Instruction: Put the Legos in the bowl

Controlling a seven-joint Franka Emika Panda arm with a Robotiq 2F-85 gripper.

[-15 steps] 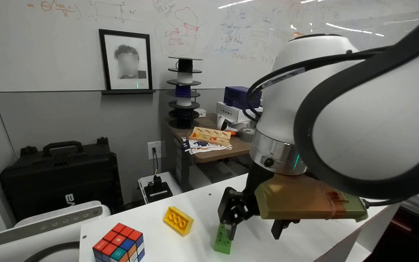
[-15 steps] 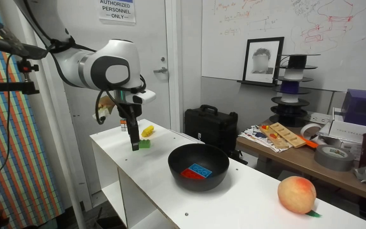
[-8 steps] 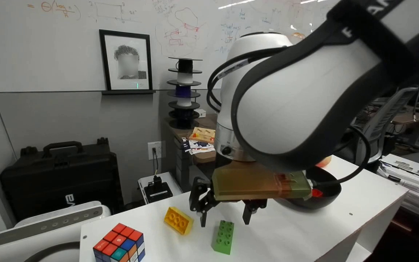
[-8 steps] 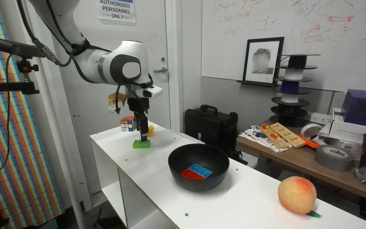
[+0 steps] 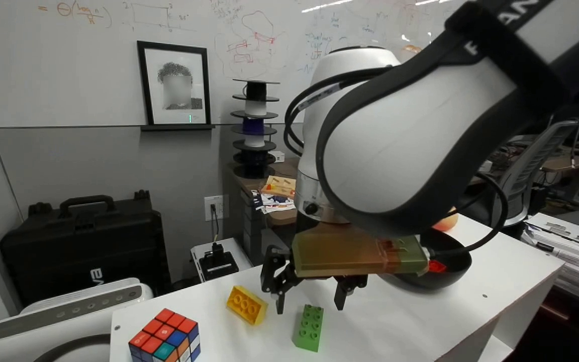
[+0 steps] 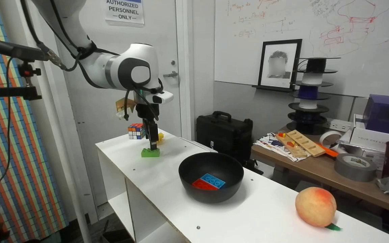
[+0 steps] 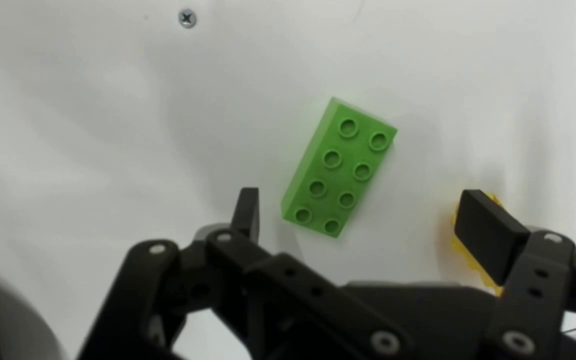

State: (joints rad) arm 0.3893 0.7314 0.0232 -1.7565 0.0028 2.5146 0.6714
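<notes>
Your tool (image 5: 310, 305) hangs low over the white counter (image 6: 235, 219), pointing down, with its two fingers spread wide apart. In the wrist view you can see the green brick (image 7: 338, 170) flat on the counter, bumps up and a little slanted. Both fingers stand clear of it, one off to each side. The yellow brick (image 5: 247, 305) lies on the counter near the green brick, and in an exterior view you can look into its hollow bottom. In the wrist view, one of your tool's fingers hides part of it. The red brick (image 6: 203, 184) and the blue brick (image 6: 213, 181) are side by side inside the big black bowl (image 6: 214, 196). The bowl sits on the same counter, well apart from your tool. Near the yellow brick you can see a puzzle cube (image 5: 165, 337) with squares of many colors. Past the bowl, well apart from the cube, is a peach (image 6: 316, 206) with a green leaf. In both exterior views, a black case (image 6: 225, 133) stands by the wall.
</notes>
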